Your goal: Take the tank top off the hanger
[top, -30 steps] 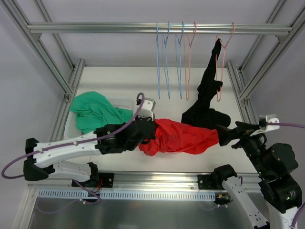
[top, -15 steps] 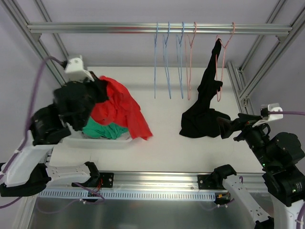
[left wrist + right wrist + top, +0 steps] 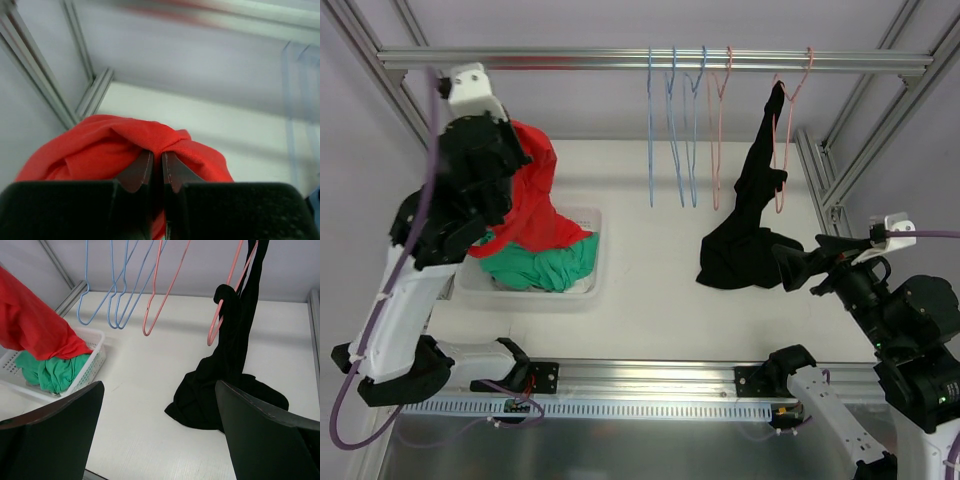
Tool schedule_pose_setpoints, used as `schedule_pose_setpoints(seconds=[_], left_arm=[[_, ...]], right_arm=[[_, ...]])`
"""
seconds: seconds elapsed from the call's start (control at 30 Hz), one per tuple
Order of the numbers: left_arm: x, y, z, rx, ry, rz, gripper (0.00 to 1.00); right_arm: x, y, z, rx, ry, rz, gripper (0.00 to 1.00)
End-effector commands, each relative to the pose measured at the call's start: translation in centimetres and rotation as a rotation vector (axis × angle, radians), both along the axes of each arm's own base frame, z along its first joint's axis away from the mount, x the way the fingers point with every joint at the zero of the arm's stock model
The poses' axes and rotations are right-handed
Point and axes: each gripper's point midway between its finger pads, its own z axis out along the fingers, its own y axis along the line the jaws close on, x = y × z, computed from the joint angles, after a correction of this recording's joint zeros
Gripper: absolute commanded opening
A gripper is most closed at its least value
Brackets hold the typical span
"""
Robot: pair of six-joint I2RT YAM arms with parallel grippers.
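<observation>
The black tank top (image 3: 756, 190) hangs from a pink hanger (image 3: 807, 62) on the rail at the right; its lower part lies bunched on the table. It also shows in the right wrist view (image 3: 225, 385) with the pink hanger (image 3: 209, 340). My right gripper (image 3: 792, 266) is open and empty, raised in front of the black tank top, its jaws wide apart in the right wrist view (image 3: 159, 385). My left gripper (image 3: 515, 150) is raised at the far left, shut on a red garment (image 3: 538, 205), whose fold sits between the fingers (image 3: 156, 160).
A white basket (image 3: 592, 250) at the left holds a green garment (image 3: 545, 268); the red garment drapes into it. Three blue hangers (image 3: 670, 130) and an empty pink hanger (image 3: 716, 130) hang from the rail (image 3: 570, 60). Aluminium frame posts stand at both sides.
My left arm swung the red garment from the table's middle up and left, over the basket. The right gripper stayed raised in front of the black tank top.
</observation>
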Motion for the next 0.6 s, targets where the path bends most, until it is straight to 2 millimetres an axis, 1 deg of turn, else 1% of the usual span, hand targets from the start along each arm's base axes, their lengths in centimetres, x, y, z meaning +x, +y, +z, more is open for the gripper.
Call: schedule_pose_setpoints(seconds=[0.0, 0.03, 0.07, 0.13, 0.17, 0.2, 0.23, 0.27, 0.3, 0.33, 0.37, 0.4, 0.43, 0.47, 0.5, 0.53, 0.57], left_arm=[[1.3, -1.0, -6.2, -0.068, 0.124, -0.059, 0.00], [1.5, -0.3, -7.5, -0.093, 0.145, -0.035, 0.00], [1.2, -0.5, -10.1, -0.096, 0.194, -0.053, 0.00], [1.1, -1.0, -12.5, -0.140, 0.235, -0.056, 0.00], [0.9, -1.3, -15.0, -0.135, 0.286, -0.062, 0.00], [0.9, -1.9, -16.6, -0.172, 0.314, -0.072, 0.00], [1.0, -2.1, -18.0, -0.181, 0.336, -0.066, 0.00], [1.4, -2.4, -21.4, -0.168, 0.398, -0.048, 0.00], [1.4, -2.6, -23.3, -0.200, 0.433, -0.025, 0.00], [1.4, -2.6, -25.2, -0.212, 0.473, -0.003, 0.00], [0.8, -2.3, -28.8, -0.204, 0.543, 0.029, 0.00], [0.4, -2.1, -30.7, -0.261, 0.565, 0.078, 0.00], [-0.1, -1.9, -32.4, -0.284, 0.590, 0.110, 0.00], [-1.5, -1.1, -36.0, -0.278, 0.653, 0.156, 0.00], [-2.1, -0.9, -37.6, -0.342, 0.664, 0.208, 0.00], [-2.7, -0.5, -39.1, -0.360, 0.680, 0.243, 0.00], [-4.0, 0.3, -41.6, -0.351, 0.728, 0.282, 0.00]], right_arm=[[0.4, 0.4, 0.8, 0.013, -0.008, 0.011, 0.99], [0.6, 0.4, 0.7, 0.006, -0.003, 0.006, 1.00], [0.8, 0.3, 0.7, -0.002, -0.001, 0.000, 0.99], [1.6, -0.1, 0.5, -0.015, 0.016, -0.033, 0.99], [1.9, -0.1, 0.5, -0.019, 0.026, -0.041, 1.00], [2.4, -1.0, 0.8, -0.019, 0.028, -0.099, 1.00], [3.1, -1.0, 0.7, -0.026, 0.043, -0.109, 0.99], [3.4, -1.0, 0.9, -0.029, 0.045, -0.113, 1.00], [3.4, -1.1, 2.0, -0.033, 0.023, -0.115, 0.99], [3.6, -1.2, 2.5, -0.037, 0.017, -0.126, 0.99], [4.3, -1.7, 2.7, -0.051, 0.026, -0.164, 1.00], [4.5, -2.0, 3.1, -0.064, 0.027, -0.180, 0.99], [4.3, -2.6, 4.8, -0.093, -0.009, -0.196, 0.99], [5.6, -2.7, 4.7, -0.127, 0.020, -0.220, 1.00], [6.2, -3.5, 4.7, -0.158, 0.036, -0.266, 1.00], [6.4, -3.7, 5.9, -0.185, 0.018, -0.272, 0.99], [7.0, -3.1, 6.0, -0.209, 0.031, -0.241, 0.99]])
